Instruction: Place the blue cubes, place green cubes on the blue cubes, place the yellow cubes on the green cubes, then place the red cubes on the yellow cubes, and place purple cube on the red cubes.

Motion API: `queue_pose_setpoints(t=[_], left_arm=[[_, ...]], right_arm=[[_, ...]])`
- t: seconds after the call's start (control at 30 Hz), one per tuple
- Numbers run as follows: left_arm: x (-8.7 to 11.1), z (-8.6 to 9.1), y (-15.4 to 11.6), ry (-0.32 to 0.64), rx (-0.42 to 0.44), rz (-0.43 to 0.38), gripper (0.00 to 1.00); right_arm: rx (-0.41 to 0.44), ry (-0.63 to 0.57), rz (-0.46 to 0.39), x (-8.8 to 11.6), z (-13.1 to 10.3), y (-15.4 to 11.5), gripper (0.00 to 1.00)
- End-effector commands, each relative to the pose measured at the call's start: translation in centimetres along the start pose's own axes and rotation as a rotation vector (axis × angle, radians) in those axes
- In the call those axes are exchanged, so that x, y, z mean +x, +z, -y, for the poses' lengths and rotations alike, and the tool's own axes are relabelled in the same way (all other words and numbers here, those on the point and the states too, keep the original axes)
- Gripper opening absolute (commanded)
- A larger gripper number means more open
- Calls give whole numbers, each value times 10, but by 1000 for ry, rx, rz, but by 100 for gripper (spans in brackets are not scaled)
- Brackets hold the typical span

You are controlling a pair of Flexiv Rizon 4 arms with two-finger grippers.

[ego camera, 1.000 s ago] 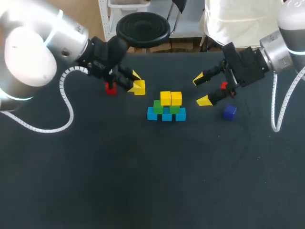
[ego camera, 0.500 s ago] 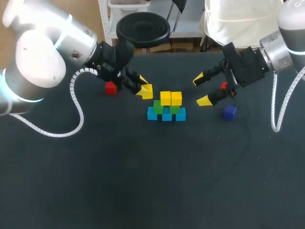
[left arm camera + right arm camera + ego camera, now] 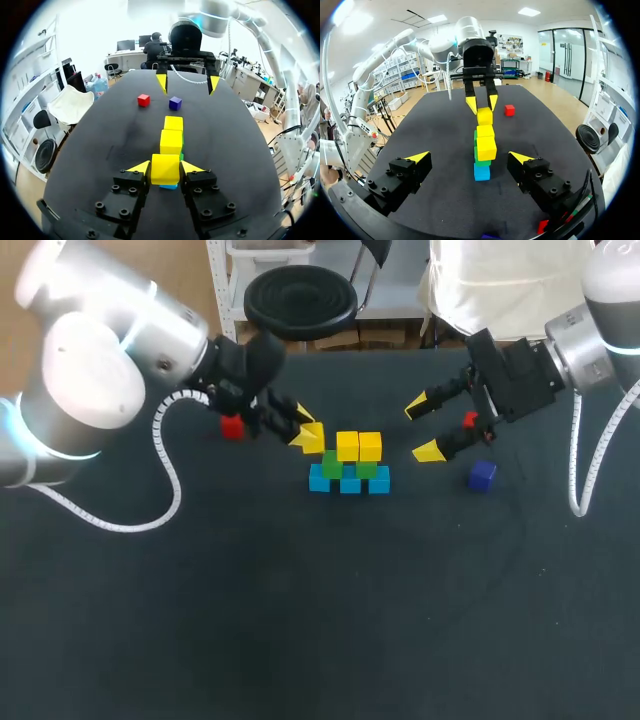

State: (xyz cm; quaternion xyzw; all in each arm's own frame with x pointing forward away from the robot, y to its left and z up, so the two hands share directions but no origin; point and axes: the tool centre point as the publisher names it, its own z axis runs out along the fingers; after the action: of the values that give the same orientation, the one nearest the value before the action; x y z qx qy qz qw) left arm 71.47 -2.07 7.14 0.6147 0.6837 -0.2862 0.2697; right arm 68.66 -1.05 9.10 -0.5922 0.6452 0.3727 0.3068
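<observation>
On the dark table (image 3: pixel 300 620) stands the blue-green-yellow stack (image 3: pixel 350 468), with the purple cube (image 3: pixel 482 475) to its right. The left gripper (image 3: pixel 308 433), clamped on a yellow cube (image 3: pixel 165 170), is just left of the stack. The right gripper (image 3: pixel 424 428) gapes right of it, and a red cube (image 3: pixel 232 426) lies farther left.

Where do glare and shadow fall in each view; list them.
Head view: strong glare on the left arm; the table is dark and matte. Left wrist view: soft sheen across the table's far end; the yellow cube in the left hand is evenly lit. Right wrist view: the stack throws barely any shadow.
</observation>
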Motion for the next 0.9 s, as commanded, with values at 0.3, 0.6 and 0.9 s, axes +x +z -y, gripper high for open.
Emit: queue_pose_setpoints(t=[0.3,0.6,0.9], left_arm=[[1,-3,7,26,20,15,0],[0,-2,10,23,24,5,0],[-3,0,14,30,33,3,0]], right_arm=[[2,0,0,0,-1,0,100],[2,0,0,0,-1,0,100],[2,0,0,0,-1,0,100]])
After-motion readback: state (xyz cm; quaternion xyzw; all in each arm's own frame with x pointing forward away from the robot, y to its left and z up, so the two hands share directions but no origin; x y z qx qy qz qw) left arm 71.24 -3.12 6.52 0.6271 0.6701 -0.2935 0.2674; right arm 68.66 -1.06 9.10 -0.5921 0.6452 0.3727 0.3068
